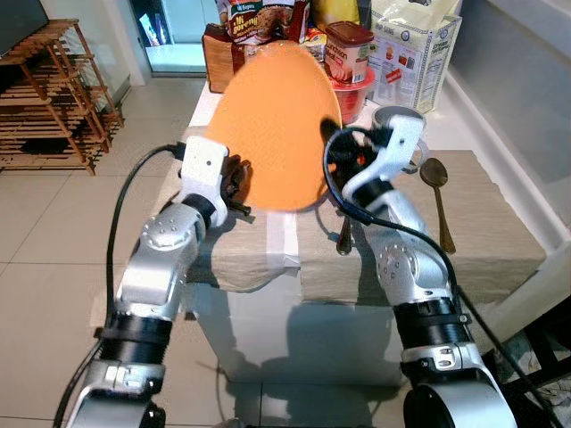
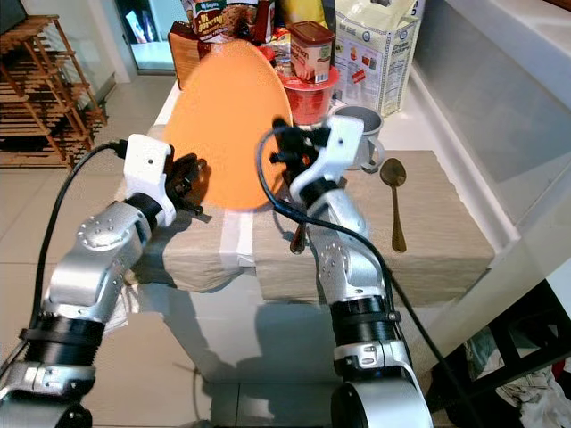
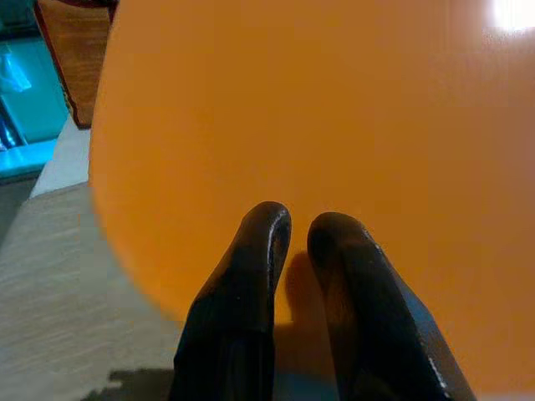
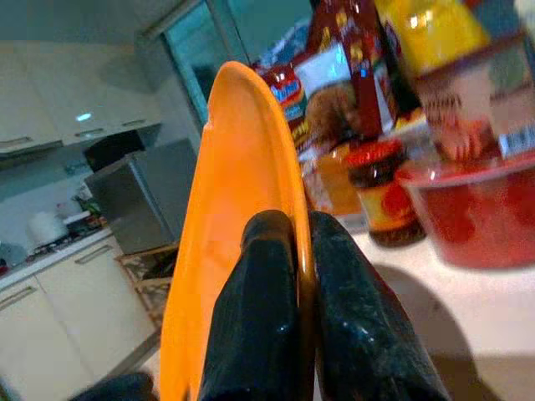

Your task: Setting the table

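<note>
Two silver jointed arms with black bands, white wrist housings and black cables; the left gripper [image 3: 288, 242] and right gripper [image 4: 297, 242] have long black fingers.

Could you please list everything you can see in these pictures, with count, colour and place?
plate: one, orange, held tilted on edge above the placemats
placemats: two, beige, side by side on the table's near end
spoons: two, brown, on the right-hand placemat, one partly behind the right arm
mug: one, grey, beyond the placemat by the right wrist
bowl: one, red, behind the plate
food packets and jars: several, mixed colours, at the table's far end
wooden rack: one, brown, on the floor to the left
left gripper: one, black fingers against the plate's face
right gripper: one, black fingers pinching the plate's rim
</note>
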Motion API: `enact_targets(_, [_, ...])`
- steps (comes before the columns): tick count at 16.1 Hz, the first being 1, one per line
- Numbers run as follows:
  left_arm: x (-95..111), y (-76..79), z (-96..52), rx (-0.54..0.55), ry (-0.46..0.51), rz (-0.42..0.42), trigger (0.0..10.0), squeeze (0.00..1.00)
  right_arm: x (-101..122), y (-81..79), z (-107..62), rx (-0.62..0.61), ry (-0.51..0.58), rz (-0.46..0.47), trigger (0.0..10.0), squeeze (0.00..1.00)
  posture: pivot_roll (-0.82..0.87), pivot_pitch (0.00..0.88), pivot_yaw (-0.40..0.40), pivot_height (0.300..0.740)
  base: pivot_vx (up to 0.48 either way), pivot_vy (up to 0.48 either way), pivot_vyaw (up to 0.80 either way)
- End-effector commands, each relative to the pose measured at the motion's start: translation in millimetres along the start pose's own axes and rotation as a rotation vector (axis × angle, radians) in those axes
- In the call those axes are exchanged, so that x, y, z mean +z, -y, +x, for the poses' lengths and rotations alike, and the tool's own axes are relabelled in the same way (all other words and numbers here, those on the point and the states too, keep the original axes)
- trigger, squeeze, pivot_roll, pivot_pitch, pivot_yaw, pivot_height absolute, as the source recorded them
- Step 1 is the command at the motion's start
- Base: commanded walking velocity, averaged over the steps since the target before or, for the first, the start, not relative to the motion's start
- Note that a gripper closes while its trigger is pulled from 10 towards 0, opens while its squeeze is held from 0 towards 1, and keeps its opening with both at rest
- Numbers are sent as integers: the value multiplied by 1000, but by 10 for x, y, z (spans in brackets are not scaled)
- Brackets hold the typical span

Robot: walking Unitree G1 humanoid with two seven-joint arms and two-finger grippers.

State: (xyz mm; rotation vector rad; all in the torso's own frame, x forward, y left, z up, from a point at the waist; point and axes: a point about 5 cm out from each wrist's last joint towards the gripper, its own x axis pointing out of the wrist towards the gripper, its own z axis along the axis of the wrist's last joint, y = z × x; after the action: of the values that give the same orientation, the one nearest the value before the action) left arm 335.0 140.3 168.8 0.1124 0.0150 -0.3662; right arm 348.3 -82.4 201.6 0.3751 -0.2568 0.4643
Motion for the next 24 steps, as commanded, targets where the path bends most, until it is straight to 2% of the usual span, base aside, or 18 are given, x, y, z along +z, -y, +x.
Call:
enact_targets(1, [-10,22,-32,8,5,3,10000,0,135,-1,26,-2,54,-59,0,0,-45,0,28,740,0,0,0])
enact_targets(3, [-72,87,-67,2,-6,-26,10000,0,206,5,47,-14,91,-110,0,0,-46,0,29,740,0,0,0])
enact_targets(7, [-209,190,-131,20,-27,-86,10000,0,385,-54,105,-11,196,-323,0,0,-41,0,30,740,0,0,0])
enact_targets(10, [-314,115,-165,85,-40,-109,10000,0,493,-49,126,-21,256,-459,0,0,-41,0,28,740,0,0,0])
enact_targets(13, [-328,43,-164,128,-40,-102,10000,0,533,3,120,-51,280,-497,0,0,-42,0,27,740,0,0,0])
enact_targets(16, [-292,81,-159,116,-16,-137,10000,0,648,11,123,-71,349,-573,0,0,-45,0,29,740,0,0,0])
enact_targets(24, [-214,23,-136,167,36,-157,10000,0,509,2,84,-62,319,-567,0,0,-44,0,25,740,-74,0,0])
